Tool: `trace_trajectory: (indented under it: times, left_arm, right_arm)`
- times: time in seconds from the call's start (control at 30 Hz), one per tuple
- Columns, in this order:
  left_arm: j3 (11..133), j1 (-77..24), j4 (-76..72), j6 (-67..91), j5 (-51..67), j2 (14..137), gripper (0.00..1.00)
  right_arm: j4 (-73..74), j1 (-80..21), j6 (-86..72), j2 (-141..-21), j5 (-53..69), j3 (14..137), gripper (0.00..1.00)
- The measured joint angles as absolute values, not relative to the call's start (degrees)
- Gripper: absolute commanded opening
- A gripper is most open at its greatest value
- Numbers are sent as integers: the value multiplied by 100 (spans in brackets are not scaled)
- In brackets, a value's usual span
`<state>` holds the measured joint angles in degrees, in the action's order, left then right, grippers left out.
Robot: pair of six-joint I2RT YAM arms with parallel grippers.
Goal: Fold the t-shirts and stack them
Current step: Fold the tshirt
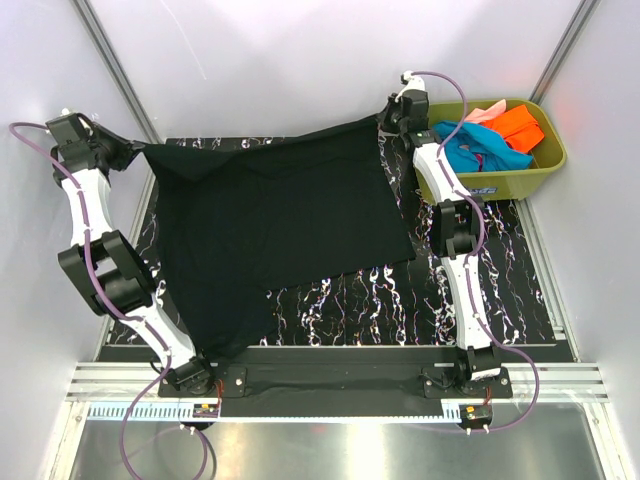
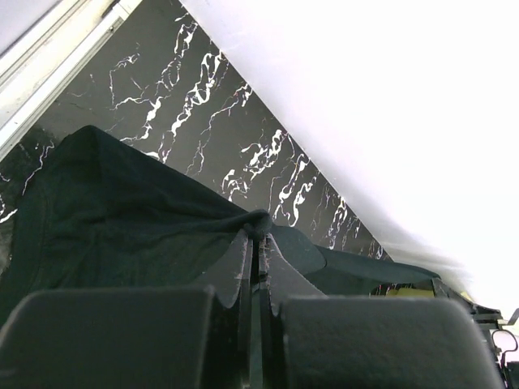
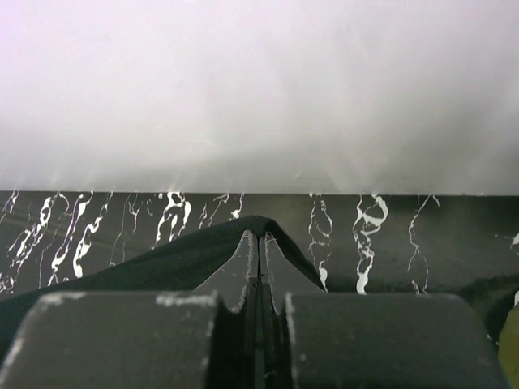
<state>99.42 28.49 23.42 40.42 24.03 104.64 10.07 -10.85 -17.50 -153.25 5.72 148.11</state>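
Note:
A large black t-shirt [image 1: 270, 220] lies spread over the left and middle of the marbled black mat, its far edge lifted and stretched between both arms. At the far left corner my left gripper [image 1: 135, 152] is shut on a bunched bit of that black cloth [image 2: 256, 223]. My right gripper [image 1: 385, 122] pinches the shirt's far right corner [image 3: 258, 223], jaws pressed together on the fabric. Teal-blue [image 1: 472, 146], orange [image 1: 518, 126] and pale pink [image 1: 484, 112] t-shirts lie heaped in the tub.
An olive-green plastic tub [image 1: 545, 170] stands at the far right, on the mat's corner. White walls and metal frame posts close in the back and sides. Bare marbled mat [image 1: 400, 300] shows at the front right.

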Motion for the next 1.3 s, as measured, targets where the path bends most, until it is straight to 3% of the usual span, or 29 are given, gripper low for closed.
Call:
trace_trajectory:
  times: [0.43,0.7,1.03,1.3]
  left_arm:
    - [9911,2842,2727,3881,2418,10497,0]
    - [9041,2845,3317,3741,2283,10044,0]
    - [8414,2845,3813,3483,2001,9627,0]
    - [7920,2845,4023,3382,1675,9369,0]
  right_arm:
    - [1044,-1046,-1874,-15198,707,14331,0]
    - [1940,-1035,-2003,-14431,825,13131,0]
    - [2790,-1028,-1931,-14092,1011,13072,0]
    - [2991,-1015,-1896,-13880,1063,12162,0]
